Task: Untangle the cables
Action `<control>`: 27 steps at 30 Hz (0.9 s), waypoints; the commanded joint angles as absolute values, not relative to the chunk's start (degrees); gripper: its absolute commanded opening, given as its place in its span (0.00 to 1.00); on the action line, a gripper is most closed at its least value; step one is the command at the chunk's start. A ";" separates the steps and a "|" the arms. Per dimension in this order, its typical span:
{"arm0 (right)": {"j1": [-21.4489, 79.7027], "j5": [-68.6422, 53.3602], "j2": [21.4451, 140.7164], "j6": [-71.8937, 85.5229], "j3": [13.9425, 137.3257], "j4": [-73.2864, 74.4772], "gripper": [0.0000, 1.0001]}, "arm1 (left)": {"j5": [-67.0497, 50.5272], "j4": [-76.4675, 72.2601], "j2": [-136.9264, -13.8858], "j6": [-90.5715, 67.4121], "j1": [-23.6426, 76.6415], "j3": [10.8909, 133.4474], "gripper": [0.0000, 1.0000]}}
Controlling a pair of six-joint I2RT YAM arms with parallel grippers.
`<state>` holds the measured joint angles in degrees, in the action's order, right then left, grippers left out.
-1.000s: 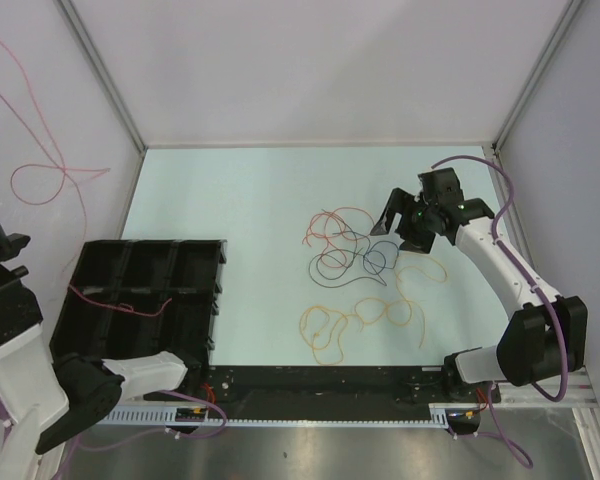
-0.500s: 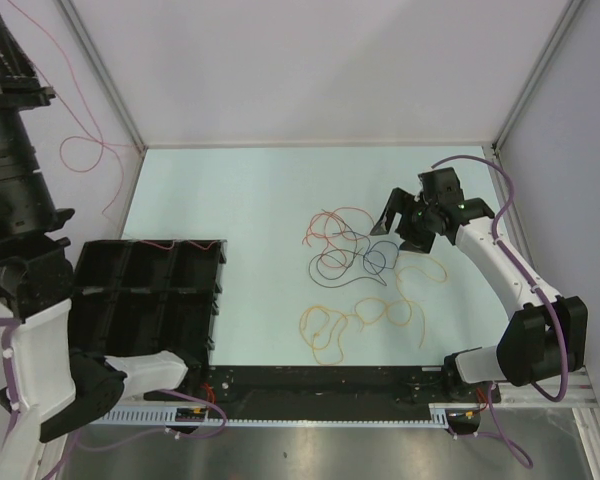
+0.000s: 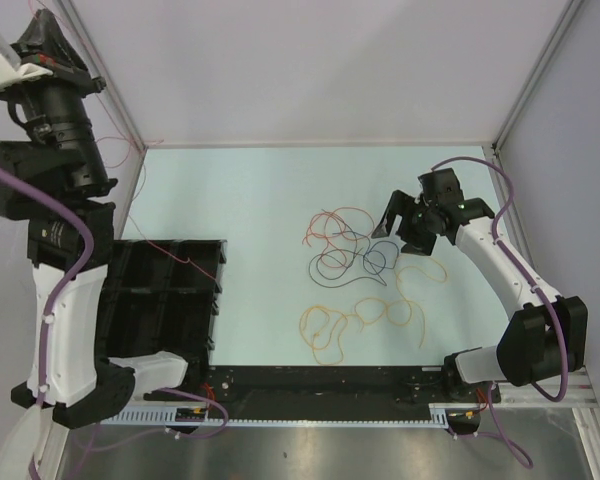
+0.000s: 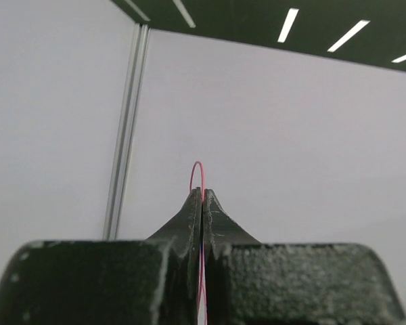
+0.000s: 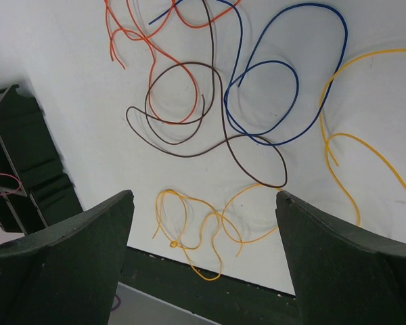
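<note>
The cables lie in a loose tangle mid-table: a red-orange one [image 3: 330, 222], a dark one [image 3: 332, 268], a blue one [image 3: 378, 262] and a yellow-orange one [image 3: 365, 315]. In the right wrist view they show as red-orange [image 5: 122, 34], brown [image 5: 216, 115], blue [image 5: 284, 74] and yellow [image 5: 189, 223] loops. My right gripper [image 3: 395, 225] [image 5: 203, 196] hovers open above the tangle's right side, holding nothing. My left gripper [image 3: 42, 25] [image 4: 202, 193] is raised high at the far left, shut on a thin red cable [image 4: 197, 169] that trails down [image 3: 187, 263] to the tray.
A black compartment tray [image 3: 170, 245] sits at the table's left front, below the raised left arm. White enclosure walls with metal posts [image 3: 100, 70] close in the back and sides. A black rail [image 3: 320, 385] runs along the near edge.
My left arm has swung down and to the right into view, carrying the red cable, which now hangs from lower towards the tray. The right arm and the tangle have not moved.
</note>
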<state>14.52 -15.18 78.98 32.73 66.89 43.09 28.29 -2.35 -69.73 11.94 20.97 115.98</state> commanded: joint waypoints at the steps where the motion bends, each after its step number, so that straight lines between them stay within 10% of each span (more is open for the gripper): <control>1: 14.68 -14.06 78.66 31.99 69.26 44.47 0.90 | 27.60 -2.55 -67.85 6.77 16.88 111.38 0.00; 27: 17.05 -14.94 83.05 34.19 69.26 42.72 0.90 | 34.02 27.66 -52.21 -21.17 13.80 80.34 0.00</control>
<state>16.19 -14.48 82.21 33.01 66.89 43.88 35.57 19.25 -53.95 -12.80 14.06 81.62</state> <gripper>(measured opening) 0.901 0.007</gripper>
